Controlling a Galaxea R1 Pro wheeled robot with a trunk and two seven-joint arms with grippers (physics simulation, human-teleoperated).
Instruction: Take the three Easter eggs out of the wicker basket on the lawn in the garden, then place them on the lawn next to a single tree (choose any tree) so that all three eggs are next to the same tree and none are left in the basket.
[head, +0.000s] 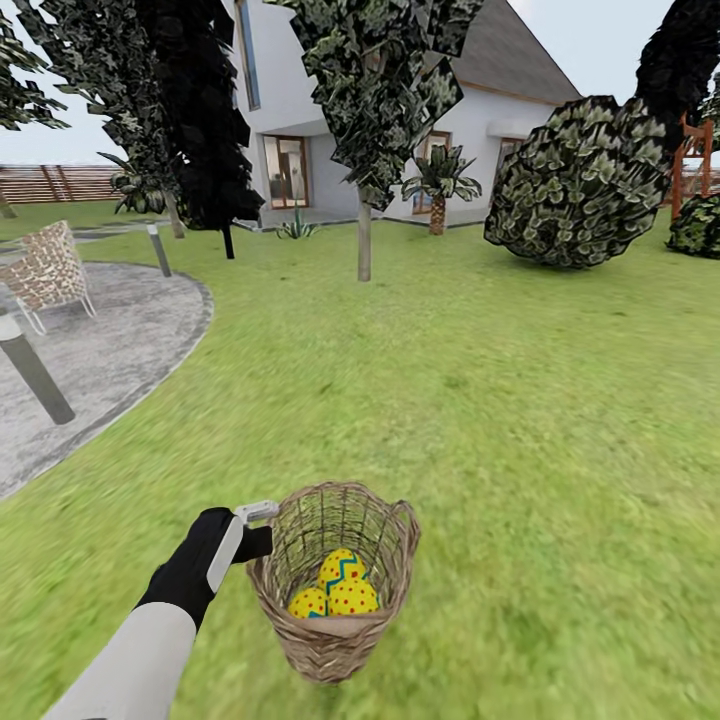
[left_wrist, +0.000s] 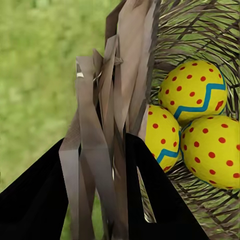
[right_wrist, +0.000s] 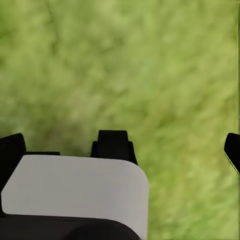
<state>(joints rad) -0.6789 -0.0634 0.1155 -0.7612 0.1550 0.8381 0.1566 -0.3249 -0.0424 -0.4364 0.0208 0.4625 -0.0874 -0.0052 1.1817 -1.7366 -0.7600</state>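
We have the left gripper (head: 262, 527) clamped on the rim of the wicker basket (head: 335, 640); in the left wrist view one finger (left_wrist: 35, 200) sits outside the weave and the other inside, pinching the wall between them. We judge the grip is there to carry the whole basket, eggs and all, toward a tree instead of moving each egg by itself.

The basket appears lifted just off the lawn (head: 520, 420), mouth up and tipped a little toward us, its axis near upright with the narrow base lowest. All three Easter eggs (head: 340, 585) lie at the bottom, touching each other: one higher at the back, two in front. In the left wrist view the eggs (left_wrist: 200, 125) sit just beside the inner finger. The back egg looks to have its long axis roughly upright, leaning on the others; for the front two we cannot tell the axis.

The tree (head: 364, 235) with the pale trunk stands ahead, well apart from the basket, with open grass between. A paved patch (head: 110, 350) lies to the left.

The right gripper (right_wrist: 172, 145) hangs over bare grass, fingers spread, nothing between them.

None of the eggs is out yet; we read this as the carry stage
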